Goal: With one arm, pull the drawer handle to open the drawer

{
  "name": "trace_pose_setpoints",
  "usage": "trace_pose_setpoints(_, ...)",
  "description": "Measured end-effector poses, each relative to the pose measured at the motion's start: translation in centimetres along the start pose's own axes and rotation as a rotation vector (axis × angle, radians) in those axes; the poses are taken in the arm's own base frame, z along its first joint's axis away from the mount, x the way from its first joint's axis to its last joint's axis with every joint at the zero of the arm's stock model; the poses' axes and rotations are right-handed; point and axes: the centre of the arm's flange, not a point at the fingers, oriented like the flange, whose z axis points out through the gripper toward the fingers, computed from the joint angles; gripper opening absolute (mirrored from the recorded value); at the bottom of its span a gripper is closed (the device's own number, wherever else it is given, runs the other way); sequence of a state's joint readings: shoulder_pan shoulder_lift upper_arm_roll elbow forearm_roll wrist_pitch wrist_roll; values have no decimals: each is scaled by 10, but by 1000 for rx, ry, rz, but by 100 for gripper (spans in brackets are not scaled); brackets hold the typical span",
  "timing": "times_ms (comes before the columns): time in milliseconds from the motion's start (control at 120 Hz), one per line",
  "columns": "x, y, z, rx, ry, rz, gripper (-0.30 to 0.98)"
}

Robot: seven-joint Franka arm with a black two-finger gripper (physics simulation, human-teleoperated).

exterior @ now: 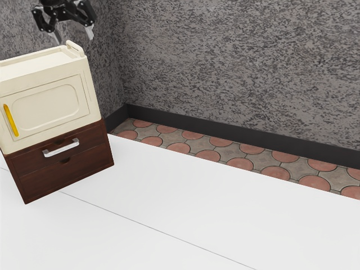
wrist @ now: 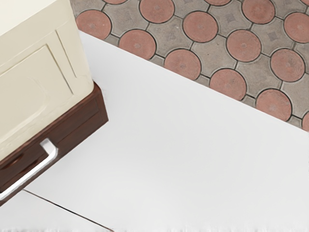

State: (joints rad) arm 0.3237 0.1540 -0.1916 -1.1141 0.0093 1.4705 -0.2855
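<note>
Jaws spread apart, our gripper (exterior: 73, 36) hangs high by the cream cabinet (exterior: 50, 106), and we're well clear of the silver handle (exterior: 63, 149) on the closed upper drawer (exterior: 31, 162).

No readable text — no label, brand, number or sign — can be made out in either the exterior view or the wrist view.

The dark brown drawer (exterior: 90, 139) sits shut, flush beneath the cream cabinet (exterior: 48, 107), its shiny silver handle (exterior: 62, 148) standing out lengthwise along the front.
</note>
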Motion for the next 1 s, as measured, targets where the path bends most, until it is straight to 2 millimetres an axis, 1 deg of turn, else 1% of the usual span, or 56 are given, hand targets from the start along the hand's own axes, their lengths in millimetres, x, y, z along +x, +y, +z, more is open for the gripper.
trace_pose_setpoints(33,-2,5,3,1,-6,10,69)
trace_pose_setpoints(75,-6,12,1,5,-6,23,69)
trace_pose_setpoints(100,-13,16,1,14,-12,31,69)
trace_pose_setpoints(142,-34,20,-1,37,-23,41,69)
trace_pose_setpoints(183,-68,19,-2,70,-30,45,69)
trace_pose_setpoints(200,-82,19,1,82,-34,48,69)
trace_pose_setpoints(217,-96,19,8,96,-40,52,69)
trace_pose_setpoints(242,-117,18,27,116,-51,57,69)
trace_pose_setpoints(283,-140,12,53,134,-49,57,69)
trace_pose_setpoints(325,-165,14,74,139,-44,76,69)
trace_pose_setpoints(350,-178,15,83,137,-38,86,69)
trace_pose_setpoints(383,-194,10,86,124,-40,86,69)
trace_pose_setpoints(442,-209,-1,95,96,-75,66,69)
trace_pose_setpoints(483,-215,-8,105,89,-109,51,69)
trace_pose_setpoints(550,-214,-12,126,98,-143,55,69)
trace_pose_setpoints(600,-213,-13,141,108,-140,74,69)
trace_pose_setpoints(658,-215,-16,163,114,-132,97,69)
trace_pose_setpoints(700,-215,-18,174,114,-117,117,69)
trace_pose_setpoints(742,-212,-20,178,121,-92,151,69)
trace_pose_setpoints(800,-205,-26,177,131,-56,219,69)
trace_pose_setpoints(875,-195,-46,174,134,-31,295,69)
trace_pose_setpoints(933,-193,-55,173,146,-30,365,69)
trace_pose_setpoints(950,-192,-57,174,153,-33,390,69)
trace_pose_setpoints(1000,-186,-72,181,161,-57,454,69)
